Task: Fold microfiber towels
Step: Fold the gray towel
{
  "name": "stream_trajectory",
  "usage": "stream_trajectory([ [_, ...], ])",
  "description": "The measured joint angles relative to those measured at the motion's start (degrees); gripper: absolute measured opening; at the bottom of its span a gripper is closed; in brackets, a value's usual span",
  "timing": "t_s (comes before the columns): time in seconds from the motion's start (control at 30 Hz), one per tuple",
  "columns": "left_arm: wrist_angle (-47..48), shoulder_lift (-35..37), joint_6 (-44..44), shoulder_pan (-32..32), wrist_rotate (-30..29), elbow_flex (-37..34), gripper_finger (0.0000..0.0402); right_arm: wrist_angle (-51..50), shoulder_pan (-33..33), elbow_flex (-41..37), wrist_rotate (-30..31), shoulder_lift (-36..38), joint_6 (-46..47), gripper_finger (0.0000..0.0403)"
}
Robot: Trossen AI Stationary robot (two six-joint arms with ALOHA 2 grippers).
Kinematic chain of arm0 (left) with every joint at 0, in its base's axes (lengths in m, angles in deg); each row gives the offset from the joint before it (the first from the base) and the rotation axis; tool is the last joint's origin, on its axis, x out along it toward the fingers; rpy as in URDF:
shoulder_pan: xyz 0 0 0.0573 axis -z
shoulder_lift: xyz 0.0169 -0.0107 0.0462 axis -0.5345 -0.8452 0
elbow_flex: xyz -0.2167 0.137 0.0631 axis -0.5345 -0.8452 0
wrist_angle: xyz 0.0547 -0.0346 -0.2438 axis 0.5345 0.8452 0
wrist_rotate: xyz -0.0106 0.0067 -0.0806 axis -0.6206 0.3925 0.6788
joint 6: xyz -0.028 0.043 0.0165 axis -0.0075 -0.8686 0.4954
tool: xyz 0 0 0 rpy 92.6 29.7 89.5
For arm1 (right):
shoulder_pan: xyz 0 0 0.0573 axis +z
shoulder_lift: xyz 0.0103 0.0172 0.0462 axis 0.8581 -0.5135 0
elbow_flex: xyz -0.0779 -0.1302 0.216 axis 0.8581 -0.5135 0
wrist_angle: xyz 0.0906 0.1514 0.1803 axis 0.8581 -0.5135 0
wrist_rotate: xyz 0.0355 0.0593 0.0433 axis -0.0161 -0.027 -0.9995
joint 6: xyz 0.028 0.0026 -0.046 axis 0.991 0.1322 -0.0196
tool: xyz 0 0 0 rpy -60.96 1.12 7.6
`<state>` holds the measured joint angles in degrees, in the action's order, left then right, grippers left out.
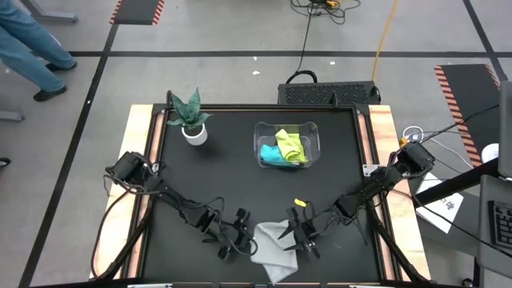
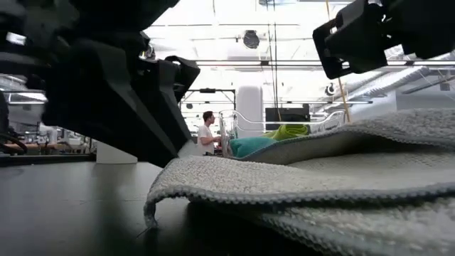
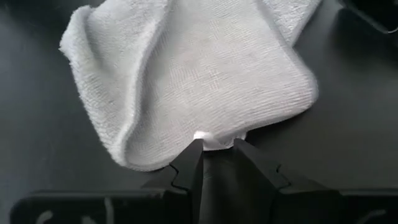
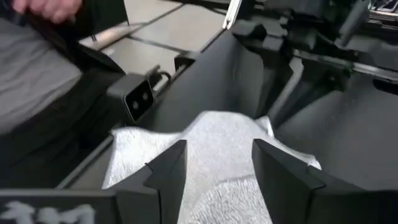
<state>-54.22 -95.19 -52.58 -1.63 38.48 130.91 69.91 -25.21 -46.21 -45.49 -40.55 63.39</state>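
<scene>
The light grey towel lies crumpled on the black table at the middle of the near edge. It also shows in the low view. My left gripper is at the towel's left side, shut on its edge. My right gripper is open at the towel's right side, one finger on either side of a raised part; I cannot tell whether they touch it. The yellow-green towel and the teal towel lie in the clear bin. My left gripper pinches the grey towel's left edge between its two fingers, coming low from the table's left. One layer or several, I cannot tell. The rest of the towel lies slack and rumpled on the table in front of the fingers.
A potted plant stands at the far left of the table. The clear bin stands right of centre toward the far edge. Bare black tabletop lies between the bin and the grippers. A person's hand and grey clothing show beyond the table's edge.
</scene>
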Motion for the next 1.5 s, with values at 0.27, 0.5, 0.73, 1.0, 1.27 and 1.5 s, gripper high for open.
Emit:
stream_trajectory([
  [0.27,8.67,0.0,-0.13,-0.51,-17.96,0.0,0.0093,0.4,3.71,0.06,0.59,-2.57,4.08,0.0176],
  [0.5,10.56,0.04,2.51,-3.18,-21.43,0.0,0.0092,3.03,5.69,4.68,2.25,-10.21,5.72,0.016],
  [0.73,15.92,1.3,7.79,-5.69,-25.02,0.0,0.0092,-3.54,5.34,8.34,7.67,-16.27,12.23,0.016],
  [1.0,25.23,6.78,18.81,-6.24,-30.15,-1.7,0.0092,-10.19,3.16,4.64,9.84,-13.95,18.99,0.016],
  [1.27,26.56,10.58,24.6,-5.62,-31.65,-5.99,0.0092,-2.24,2.25,-0.41,10.56,-8.71,12.61,0.016],
  [1.5,17.84,10.8,19.78,-4.58,-32.65,-8.45,0.0093,2.52,3.4,-1.29,10.45,-4.5,5.31,0.016],
])
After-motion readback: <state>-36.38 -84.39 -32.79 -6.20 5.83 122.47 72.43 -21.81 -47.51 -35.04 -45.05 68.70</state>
